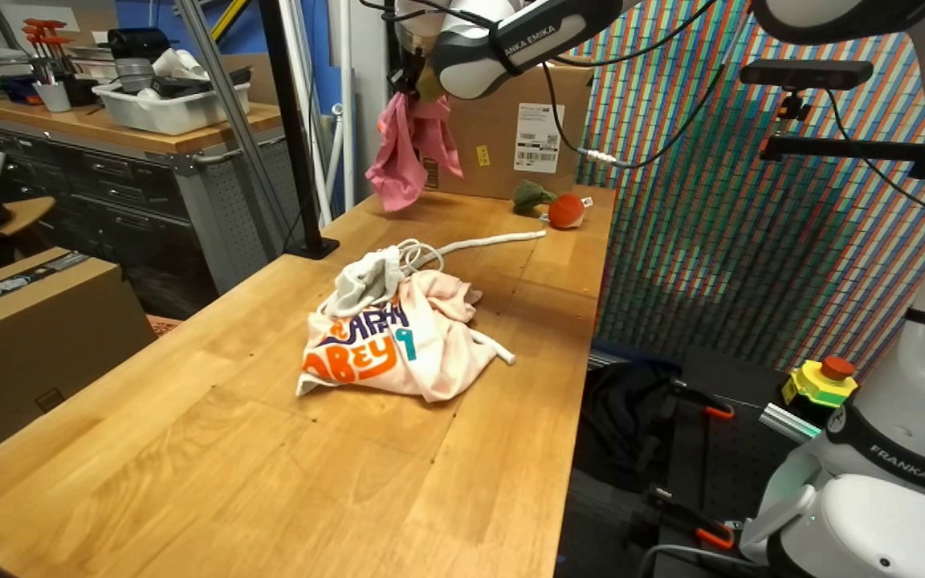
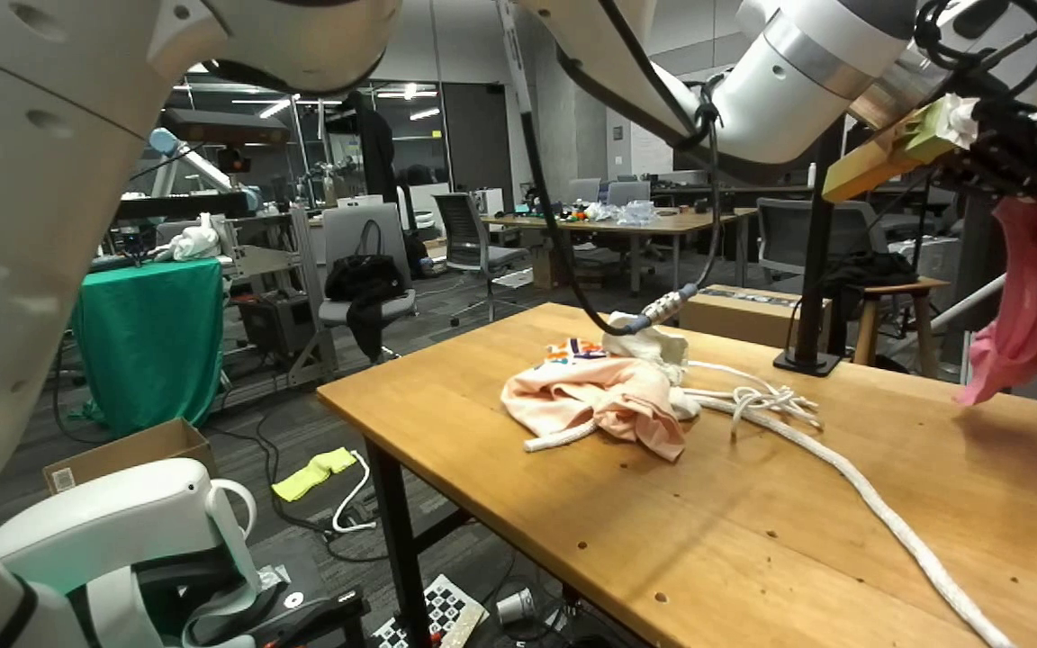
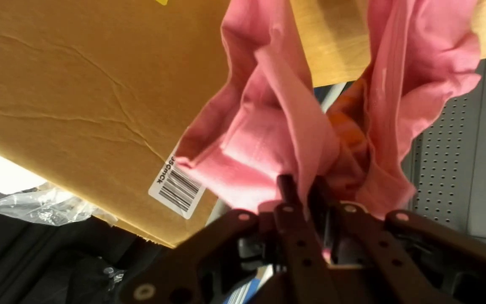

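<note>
The pink cloth (image 1: 398,160) hangs near the cardboard box (image 1: 488,124); my gripper (image 3: 302,185) pinches it at its top. I judge it light, soft and not fragile, best held by one gathered fold. Farther from the box lies a printed bag (image 1: 402,353).

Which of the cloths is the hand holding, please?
The pink cloth: it hangs from the hand, whereas the lettered peach cloth lies on the table.

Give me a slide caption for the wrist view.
Gripper pinching a pink cloth beside a cardboard box with barcode label.
</note>
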Controlling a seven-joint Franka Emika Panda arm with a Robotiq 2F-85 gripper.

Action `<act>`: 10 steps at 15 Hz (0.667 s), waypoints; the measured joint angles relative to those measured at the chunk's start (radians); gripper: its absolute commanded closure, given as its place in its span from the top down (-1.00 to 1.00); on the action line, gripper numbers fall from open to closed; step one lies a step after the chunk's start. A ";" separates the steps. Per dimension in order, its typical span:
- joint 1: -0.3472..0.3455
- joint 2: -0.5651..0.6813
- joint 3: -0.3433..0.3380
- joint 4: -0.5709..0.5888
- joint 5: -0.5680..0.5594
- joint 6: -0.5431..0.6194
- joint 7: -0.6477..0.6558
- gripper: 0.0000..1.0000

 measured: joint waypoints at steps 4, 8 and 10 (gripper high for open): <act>-0.003 0.043 0.000 0.062 0.020 -0.035 -0.033 0.54; 0.003 0.051 0.001 0.075 0.026 -0.042 -0.070 1.00; 0.013 0.046 0.005 0.066 0.027 -0.047 -0.110 1.00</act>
